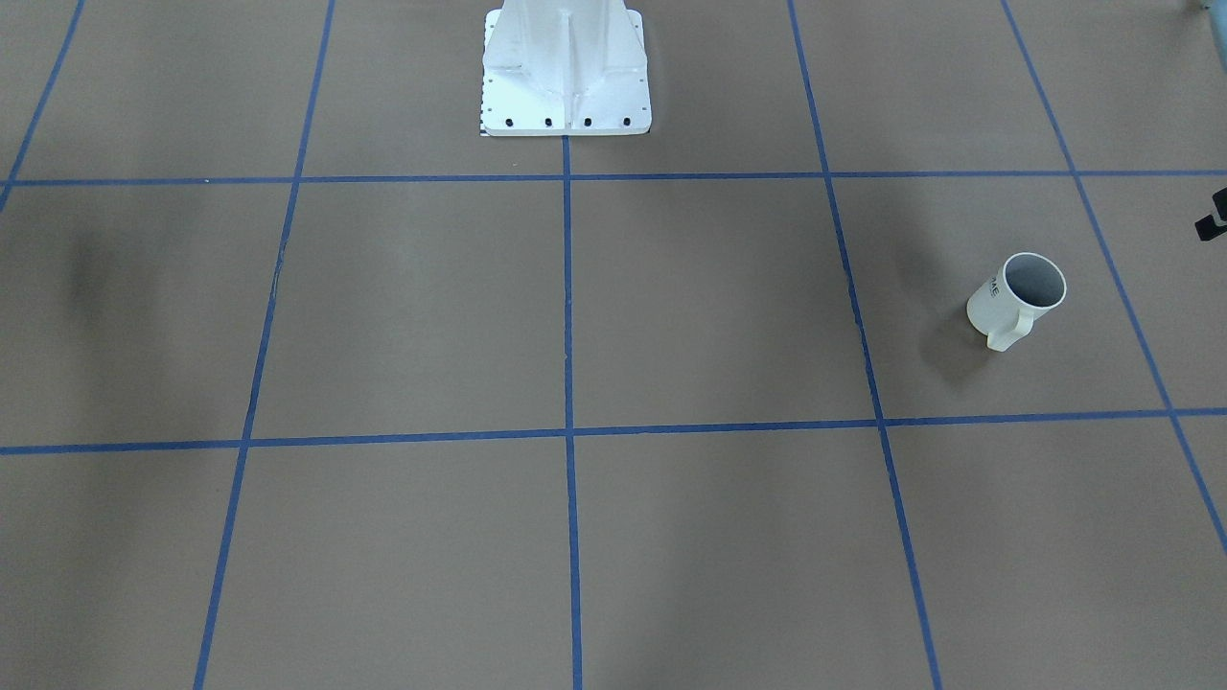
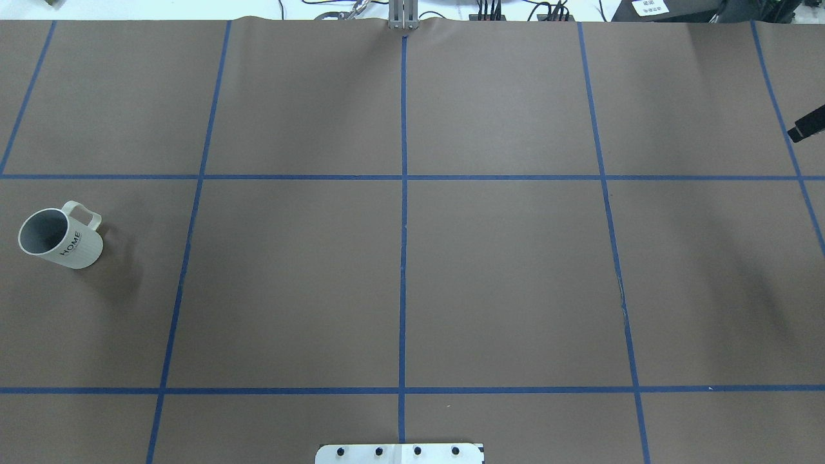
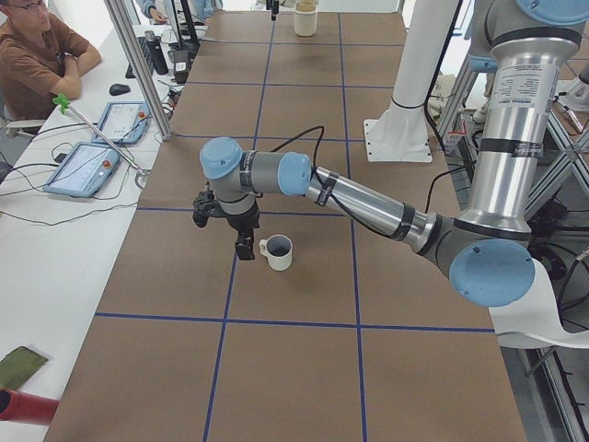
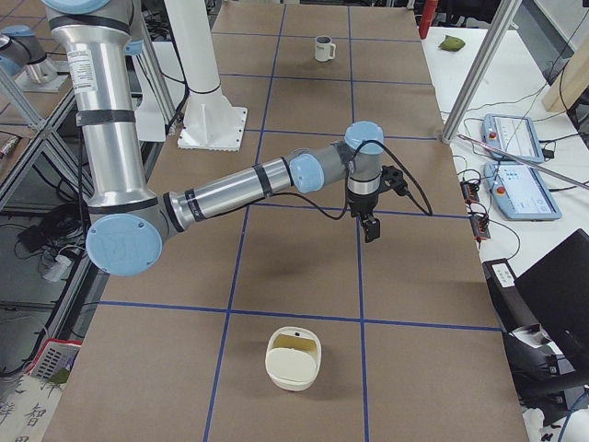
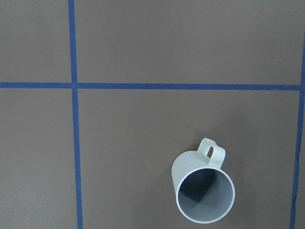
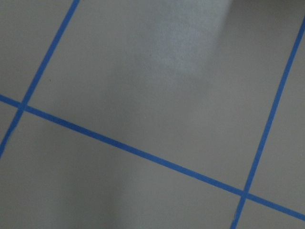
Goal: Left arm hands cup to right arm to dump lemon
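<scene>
The white cup (image 2: 58, 240) with dark "HOME" lettering stands upright on the brown table at the robot's far left. It also shows in the front view (image 1: 1018, 297), the left side view (image 3: 277, 251) and the left wrist view (image 5: 202, 191). Its inside looks grey, and the lemon is not visible. My left gripper (image 3: 244, 249) hangs just beside the cup on the operators' side, above the table. My right gripper (image 4: 371, 234) hangs over bare table at the far right. I cannot tell whether either gripper is open or shut.
A cream-coloured container (image 4: 294, 357) stands at the table's right end. The white robot pedestal (image 1: 566, 72) is at the table's middle back. Tablets (image 3: 85, 168) and cables lie on the side bench, where an operator (image 3: 37, 55) sits.
</scene>
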`<control>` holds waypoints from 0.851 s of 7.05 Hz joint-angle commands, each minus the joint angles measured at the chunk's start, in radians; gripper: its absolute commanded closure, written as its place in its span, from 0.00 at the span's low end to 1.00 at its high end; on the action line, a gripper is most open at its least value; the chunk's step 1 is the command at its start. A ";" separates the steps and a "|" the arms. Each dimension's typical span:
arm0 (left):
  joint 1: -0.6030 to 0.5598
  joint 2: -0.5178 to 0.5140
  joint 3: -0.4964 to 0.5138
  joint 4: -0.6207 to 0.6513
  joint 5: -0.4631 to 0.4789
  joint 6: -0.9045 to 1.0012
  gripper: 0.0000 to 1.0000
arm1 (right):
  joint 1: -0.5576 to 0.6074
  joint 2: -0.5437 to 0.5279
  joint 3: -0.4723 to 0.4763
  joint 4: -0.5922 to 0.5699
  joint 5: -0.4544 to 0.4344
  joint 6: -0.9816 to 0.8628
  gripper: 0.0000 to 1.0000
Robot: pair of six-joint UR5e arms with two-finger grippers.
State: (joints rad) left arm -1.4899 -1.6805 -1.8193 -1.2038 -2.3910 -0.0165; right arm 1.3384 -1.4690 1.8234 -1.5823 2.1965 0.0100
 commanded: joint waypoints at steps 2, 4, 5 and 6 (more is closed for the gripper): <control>-0.099 0.012 0.109 0.000 0.000 0.168 0.00 | 0.097 -0.056 0.005 -0.163 0.055 -0.265 0.01; -0.099 0.080 0.115 -0.092 0.000 0.167 0.00 | 0.131 -0.117 0.001 -0.171 0.136 -0.285 0.01; -0.098 0.102 0.104 -0.106 0.000 0.152 0.00 | 0.165 -0.134 -0.006 -0.171 0.167 -0.275 0.01; -0.098 0.090 0.116 -0.106 0.009 0.118 0.00 | 0.186 -0.151 -0.006 -0.182 0.169 -0.272 0.01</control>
State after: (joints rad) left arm -1.5877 -1.5935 -1.7092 -1.2967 -2.3893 0.1312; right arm 1.4940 -1.5970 1.8204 -1.7548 2.3461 -0.2658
